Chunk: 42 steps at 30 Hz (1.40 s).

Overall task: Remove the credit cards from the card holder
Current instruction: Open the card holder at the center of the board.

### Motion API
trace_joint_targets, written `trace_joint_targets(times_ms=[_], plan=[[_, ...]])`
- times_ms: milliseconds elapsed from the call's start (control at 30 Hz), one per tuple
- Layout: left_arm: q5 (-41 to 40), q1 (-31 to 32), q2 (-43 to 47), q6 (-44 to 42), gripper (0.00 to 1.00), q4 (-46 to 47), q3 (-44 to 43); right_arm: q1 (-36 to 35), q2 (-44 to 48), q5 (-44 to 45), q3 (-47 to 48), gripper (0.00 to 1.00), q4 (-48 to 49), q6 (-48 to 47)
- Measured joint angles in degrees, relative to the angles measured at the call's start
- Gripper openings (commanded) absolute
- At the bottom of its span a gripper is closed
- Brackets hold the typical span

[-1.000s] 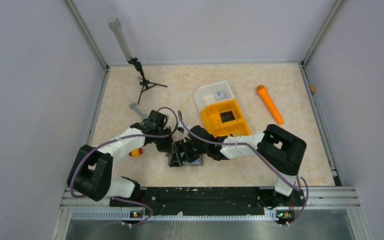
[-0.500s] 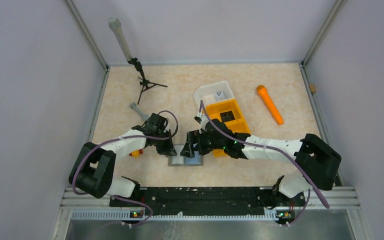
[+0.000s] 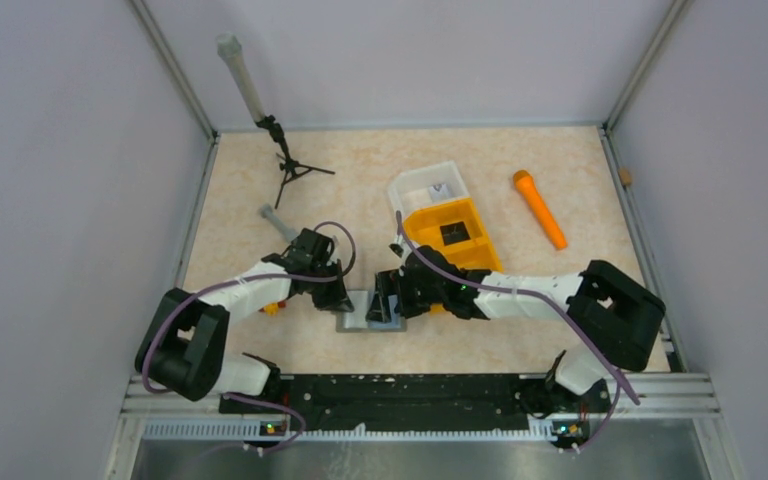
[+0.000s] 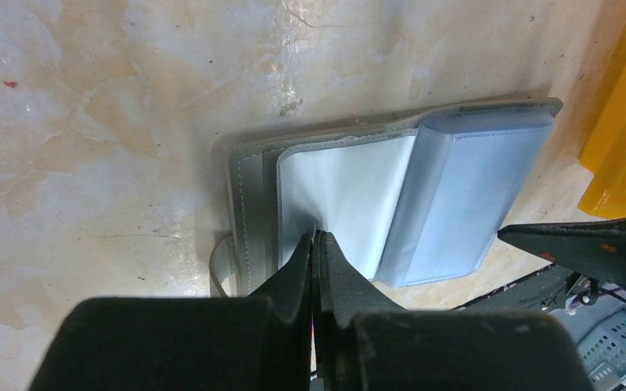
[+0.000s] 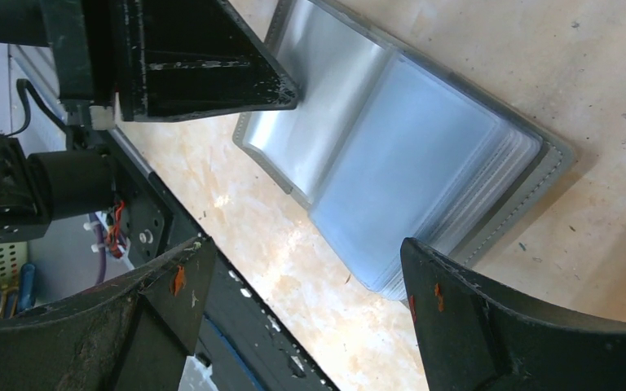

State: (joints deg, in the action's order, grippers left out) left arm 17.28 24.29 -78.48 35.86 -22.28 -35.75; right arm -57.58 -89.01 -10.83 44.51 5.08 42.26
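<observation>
While the left tool (image 4: 318,243) pins the open card holder (image 4: 407,195), the right tool (image 5: 306,252) is poised to draw a card

Step in hand, as I judge it: the reach for a card, with nothing gripped yet. The card holder lies spread flat on the desk (image 3: 520,160), near the middle and just near-left of the orange bin (image 3: 415,235). The left tool is closed tight with nothing between its tips, which appear to press on the pale left panel. The right tool is spread wide and empty, hovering over the blue-grey stack of sleeves on the right panel. No credit cards show clear of the sleeves, so I cannot tell which slot is loaded. The next move calls for the right tool to drop, narrow on one thin edge only, and slide it out along its slot while the left tool holds the holder down
</observation>
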Motion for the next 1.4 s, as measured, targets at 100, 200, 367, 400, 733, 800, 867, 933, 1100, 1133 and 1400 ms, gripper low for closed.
trace_joint_targets(times_ms=[100, 200, 367, 400, 733, 800, 867, 933, 1100, 1133, 1400], plan=[[0.00, 0.00, 0.11, 0.00, 0.00, -0.02, 0.00, 0.00, -0.66, 0.24, 0.00, 0.87, 0.00, 0.00], [-0.04, 0.00, 0.48, 0.00, 0.00, -0.26, 0.00, 0.00, -0.76, 0.26, 0.00, 0.87, 0.04, -0.02], [-0.17, 0.00, 0.85, 0.00, 0.00, -0.46, 0.00, 0.00, -2.40, -0.26, 0.00, 0.87, 2.12, 0.42], [-0.17, 0.00, 0.85, -0.02, 0.00, -0.46, 0.00, 0.00, -2.64, -0.46, 0.00, 0.87, 2.67, 0.44], [-0.13, 0.00, 0.85, -0.02, 0.00, -0.42, 0.46, -0.52, -6.56, -2.56, 2.16, 0.87, 6.03, 1.36], [-0.11, 0.00, 0.85, 0.00, 0.00, -0.42, 0.48, -0.59, -7.65, -3.02, 3.26, 0.87, 6.05, 1.42], [-0.11, 0.00, 0.85, 0.00, 0.00, -0.39, 0.50, -0.72, -8.72, -3.43, 4.28, 0.87, 6.14, 1.46], [-0.07, 0.00, 0.85, 0.00, 0.00, -0.39, 0.52, -0.85, -9.99, -4.13, 5.25, 0.87, 6.60, 1.57], [0.04, 0.00, 0.85, 0.00, 0.00, -0.33, 0.63, -1.20, -12.85, -6.64, 6.86, 0.87, 9.03, 2.47], [0.04, 0.00, 0.85, 0.00, 0.00, -0.33, 0.63, -1.38, -13.16, -7.10, 7.06, 0.87, 9.25, 2.54], [0.04, 0.00, 0.85, 0.00, 0.00, -0.33, 0.63, -2.91, -13.20, -10.10, 8.13, 0.87, 12.94, 2.10]])
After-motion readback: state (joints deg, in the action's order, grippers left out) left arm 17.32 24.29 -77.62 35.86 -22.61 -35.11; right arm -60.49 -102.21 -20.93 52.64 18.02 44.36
